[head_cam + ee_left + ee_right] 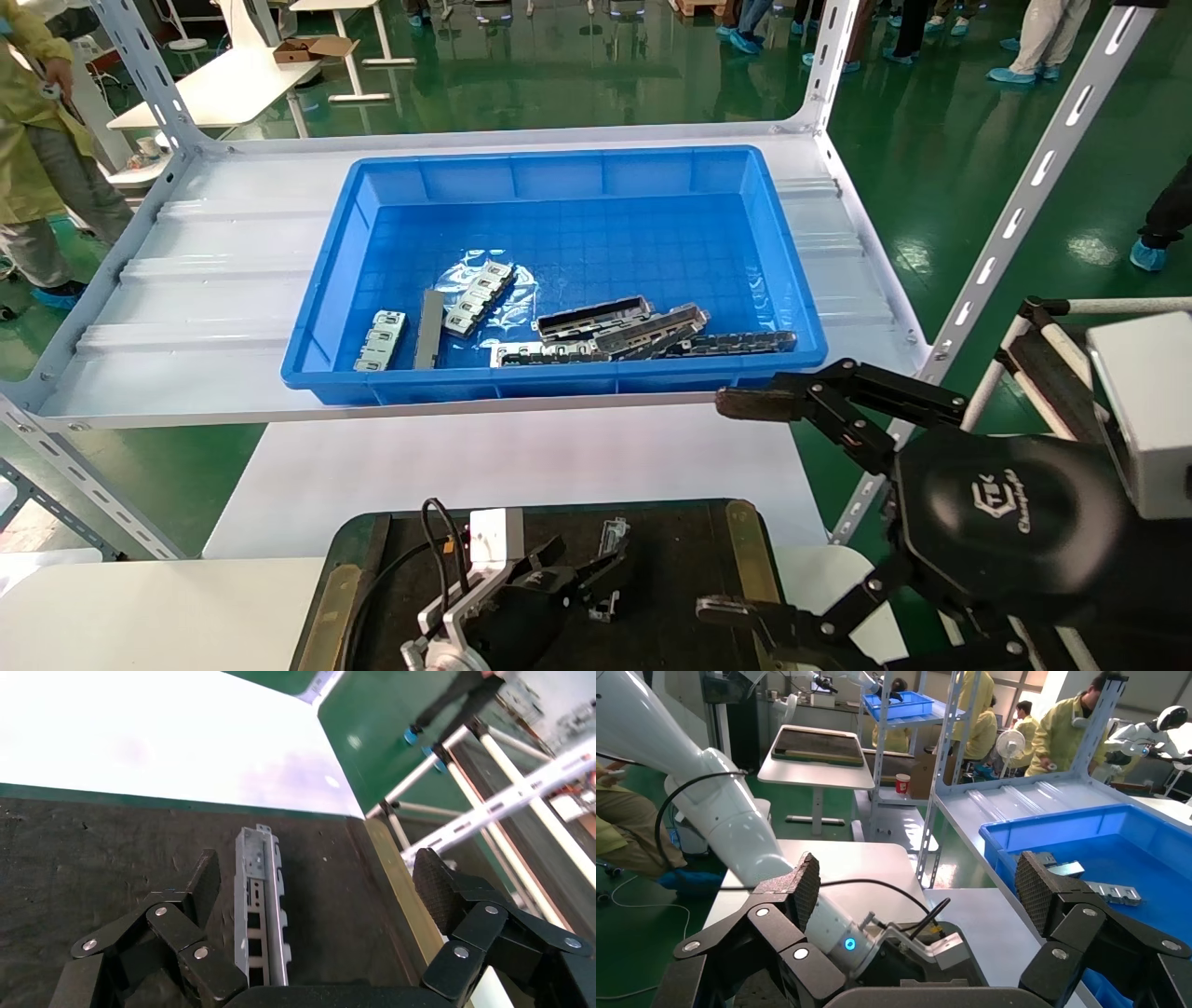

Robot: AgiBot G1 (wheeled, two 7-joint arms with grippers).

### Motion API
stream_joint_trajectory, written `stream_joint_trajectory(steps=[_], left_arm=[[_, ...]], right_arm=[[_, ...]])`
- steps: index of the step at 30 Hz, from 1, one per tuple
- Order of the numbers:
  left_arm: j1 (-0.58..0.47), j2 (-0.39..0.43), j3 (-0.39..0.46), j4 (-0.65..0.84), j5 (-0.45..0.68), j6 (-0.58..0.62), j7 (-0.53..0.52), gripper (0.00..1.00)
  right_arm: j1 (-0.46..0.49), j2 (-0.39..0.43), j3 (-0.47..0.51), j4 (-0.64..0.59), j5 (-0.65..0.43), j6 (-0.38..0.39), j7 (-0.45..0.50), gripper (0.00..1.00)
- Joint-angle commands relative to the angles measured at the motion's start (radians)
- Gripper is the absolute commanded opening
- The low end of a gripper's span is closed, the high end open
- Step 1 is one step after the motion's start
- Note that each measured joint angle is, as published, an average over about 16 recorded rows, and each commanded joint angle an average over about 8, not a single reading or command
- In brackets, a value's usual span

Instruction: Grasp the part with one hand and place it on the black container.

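Left pincer (596,582) spread low over black container (670,559).

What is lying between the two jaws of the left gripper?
In the left wrist view, the part lies flat on the black container between the open jaws of the left gripper; neither jaw touches it.

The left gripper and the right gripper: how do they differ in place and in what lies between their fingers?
The left gripper hangs low over the black container; the right gripper is raised beside it, near the blue bin. Between the left gripper's fingers the part lies flat on the container, untouched; between the right gripper's fingers there is nothing. Both are open.
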Motion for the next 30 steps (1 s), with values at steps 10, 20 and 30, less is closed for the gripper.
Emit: stream_joint_trajectory(steps=[10,20,30], left_arm=[[-0.039,-0.141,-0.026,-0.108,0.08,0.216,-0.072,1.0],[-0.064,-0.236,-0.081,-0.148,0.085,0.436,-0.053,1.0],[-0.071,-0.31,-0.169,-0.159,0.006,0.65,0.065,1.0]], right_arm=[[0.0,0.0,0.0,0.0,0.0,0.0,0.0,1.0],[0.0,0.0,0.0,0.0,0.0,0.0,0.0,1.0],[0.0,0.0,0.0,0.0,0.0,0.0,0.0,1.0]])
